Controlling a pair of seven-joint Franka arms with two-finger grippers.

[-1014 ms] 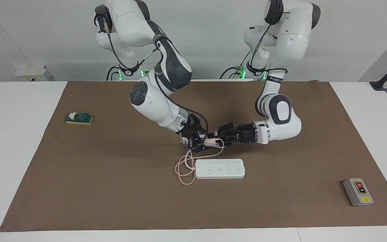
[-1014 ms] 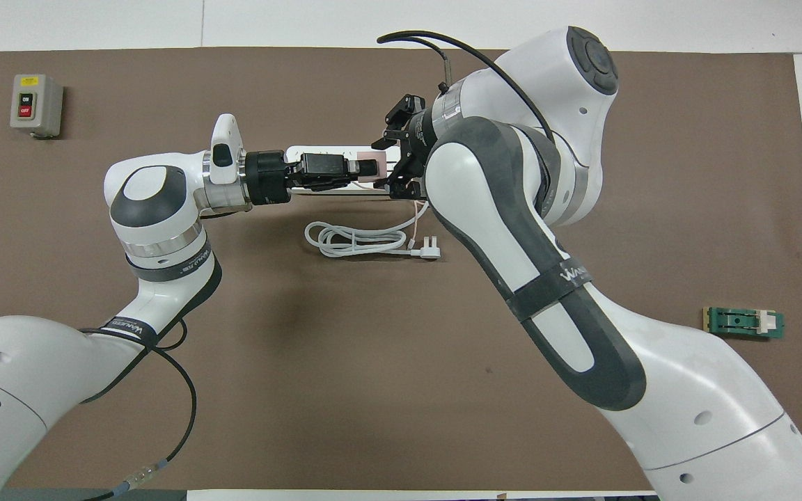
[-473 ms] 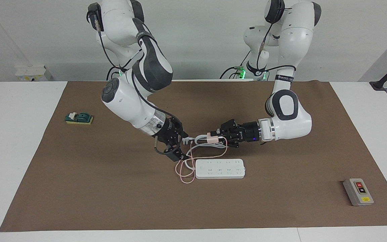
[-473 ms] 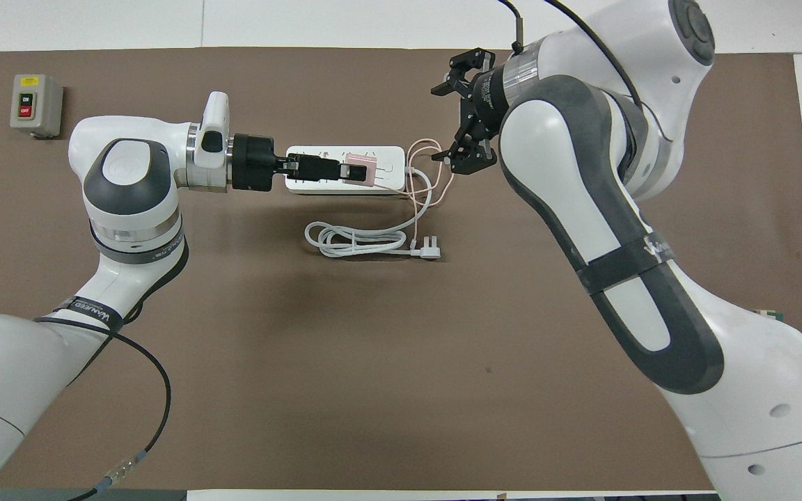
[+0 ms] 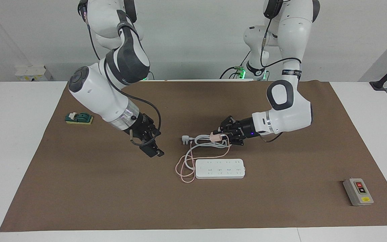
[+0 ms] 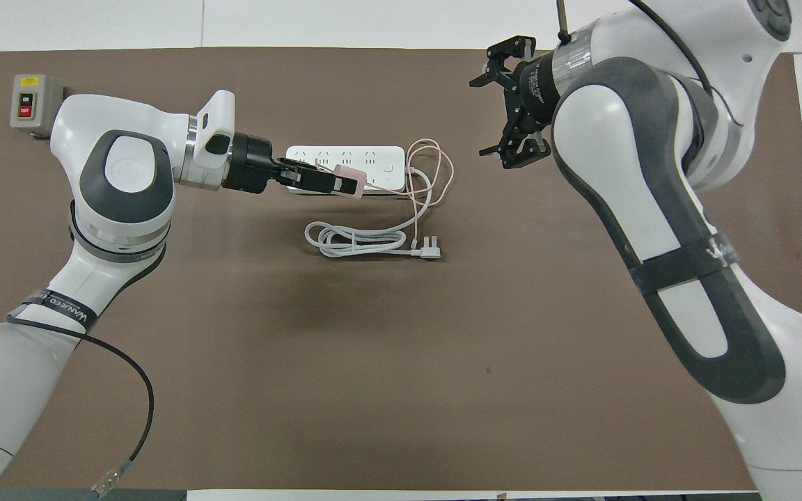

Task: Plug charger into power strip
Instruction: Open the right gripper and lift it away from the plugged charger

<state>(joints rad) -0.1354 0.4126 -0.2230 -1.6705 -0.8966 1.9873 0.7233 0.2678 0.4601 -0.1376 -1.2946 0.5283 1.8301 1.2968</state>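
The pale pink charger (image 5: 214, 136) (image 6: 349, 184) is held in my left gripper (image 5: 218, 136) (image 6: 347, 185), which is shut on it. It hangs in the air over the coiled white cord, just at the power strip's edge nearer the robots. Its thin pink cable (image 5: 184, 172) (image 6: 438, 157) loops down past the strip's end. The power strip (image 5: 220, 168) (image 6: 375, 157) lies flat on the brown mat, sockets up. My right gripper (image 5: 153, 145) (image 6: 482, 115) is open and empty, above the mat toward the right arm's end, apart from the strip.
The strip's thick white cord (image 5: 210, 144) (image 6: 354, 241) lies coiled beside the strip, nearer to the robots, ending in a white three-pin plug (image 5: 185, 138) (image 6: 430, 247). A grey button box (image 5: 358, 191) (image 6: 30, 104) sits toward the left arm's end. A green block (image 5: 79, 118) sits toward the right arm's end.
My right gripper let go of the charger, opened and drew away toward the right arm's end. My left gripper kept the charger, drew back a little and tilted it.
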